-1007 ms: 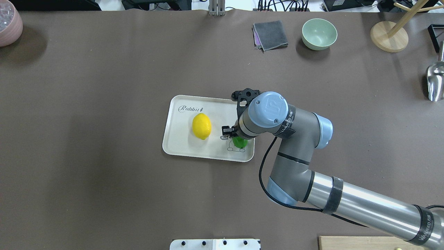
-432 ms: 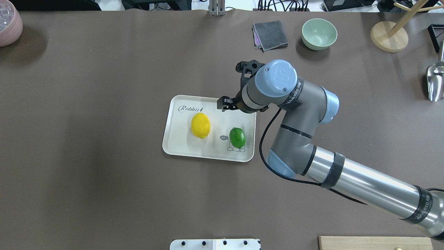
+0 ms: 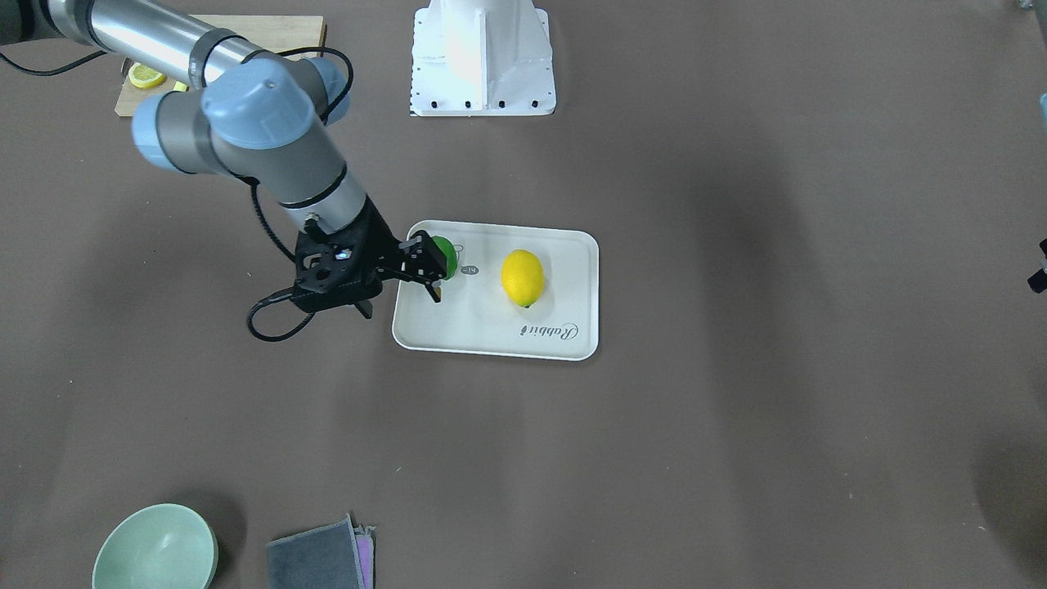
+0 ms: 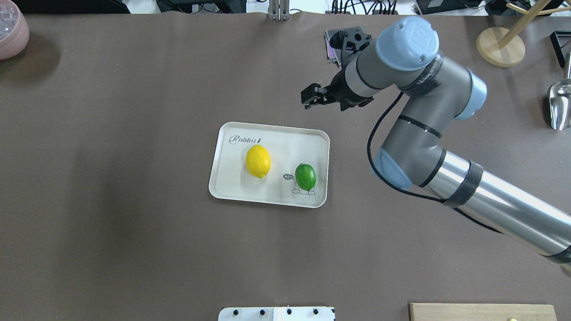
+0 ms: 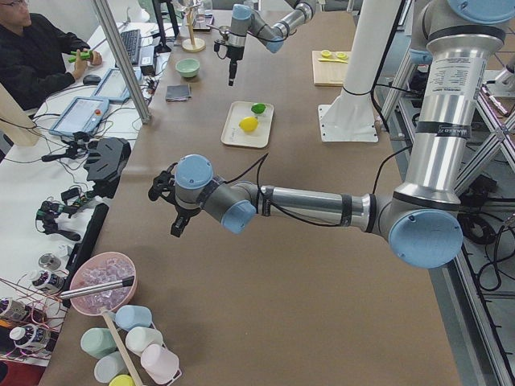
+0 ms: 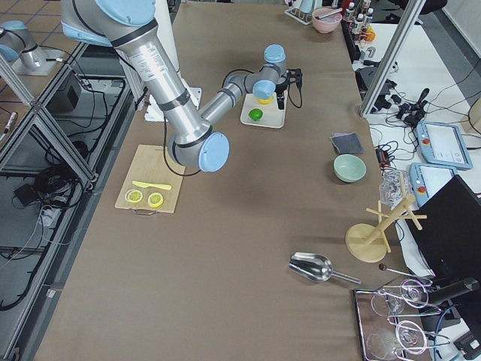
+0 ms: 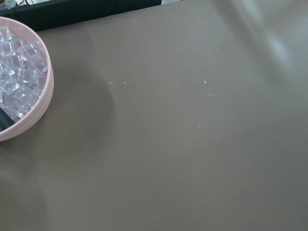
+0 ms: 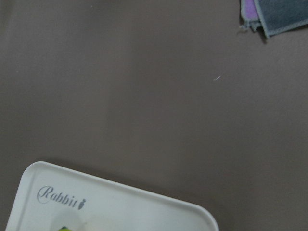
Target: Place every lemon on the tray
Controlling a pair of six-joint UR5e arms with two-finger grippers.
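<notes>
Both on the tray (image 4: 232,180) in the middle of the desk (image 4: 134,232): yellow lemon (image 4: 258,161) by the Rabbit script (image 4: 243,139), green lemon (image 4: 305,176) over the cartoon (image 4: 295,191), at the end toward the desk's right edge. Neither gripped. Right fingers (image 4: 310,95) apart, holding nothing, up over bare desk between tray and far edge, near the grey cloth (image 8: 284,14). Left fingers (image 5: 179,225) toward the desk's left end: apart.
</notes>
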